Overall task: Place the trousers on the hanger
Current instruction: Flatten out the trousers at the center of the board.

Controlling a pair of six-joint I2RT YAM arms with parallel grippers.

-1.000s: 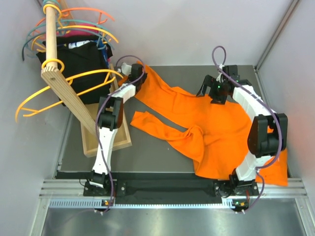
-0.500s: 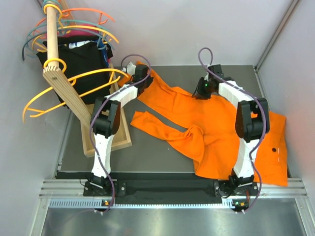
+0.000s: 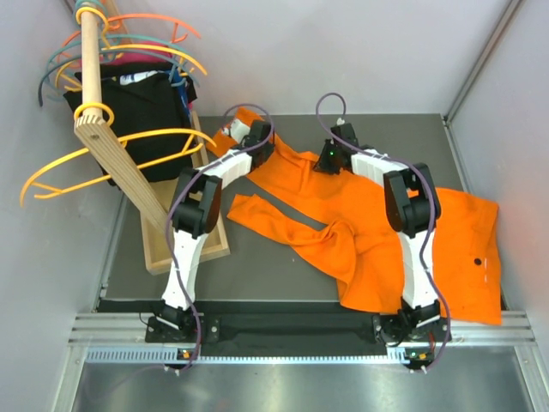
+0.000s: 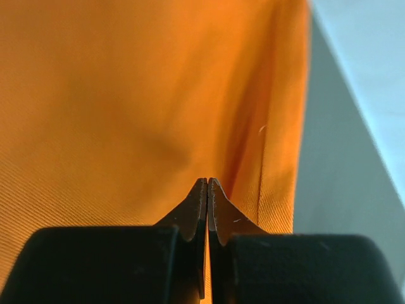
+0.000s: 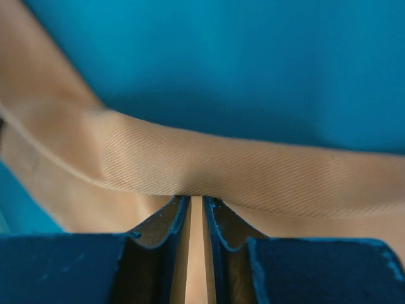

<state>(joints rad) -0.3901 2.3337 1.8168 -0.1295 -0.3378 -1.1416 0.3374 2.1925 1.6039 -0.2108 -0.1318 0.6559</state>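
Note:
The orange trousers [image 3: 377, 232] lie spread over the dark table, one leg folded toward the middle. My left gripper [image 3: 257, 142] is at their far left end. In the left wrist view it [image 4: 207, 181] is shut over the orange cloth [image 4: 114, 101] with nothing between the jaws. My right gripper [image 3: 330, 160] sits on the far edge of the trousers. Its jaws [image 5: 196, 200] are closed on a raised fold of the cloth [image 5: 209, 164], which looks tan in that tinted view. The amber-yellow hanger [image 3: 163, 132] hangs on the slanted wooden pole, left of the left gripper.
The wooden pole [image 3: 116, 167] rises from a wooden base [image 3: 210, 242] at the table's left edge. Black garments [image 3: 141, 103] hang behind it, with coral and teal hangers [image 3: 150, 41] higher on the pole. Grey walls close in on both sides.
My right arm swung left along the far edge and its jaws shut on the trousers. My left gripper shifted right over the cloth, empty. The amber-yellow hanger swung a little.

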